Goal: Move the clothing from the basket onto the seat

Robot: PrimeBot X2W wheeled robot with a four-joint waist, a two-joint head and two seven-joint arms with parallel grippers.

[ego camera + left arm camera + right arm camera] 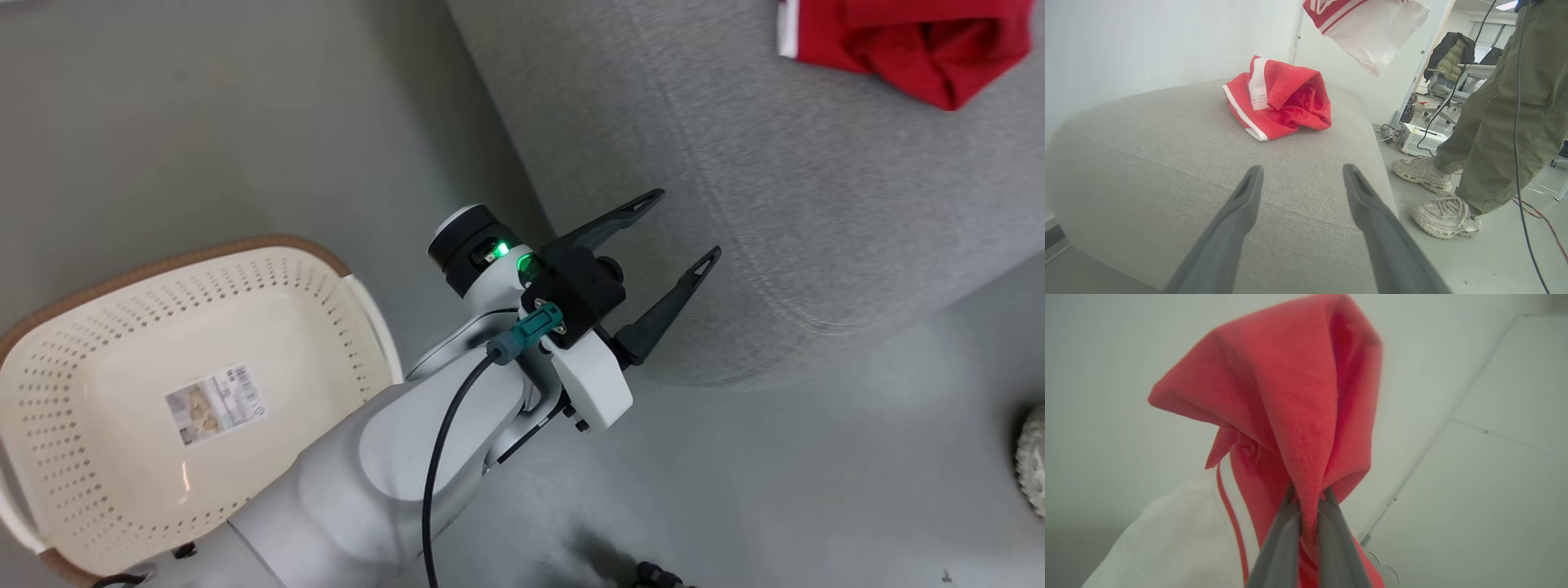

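Basket [82, 343] left of seat [816, 204], clothing [914, 49] on seat (toward its far end)

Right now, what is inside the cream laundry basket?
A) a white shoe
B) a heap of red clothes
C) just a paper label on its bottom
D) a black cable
C: the basket shows a bare bottom apart from the paper label, while red clothing lies on the grey seat.
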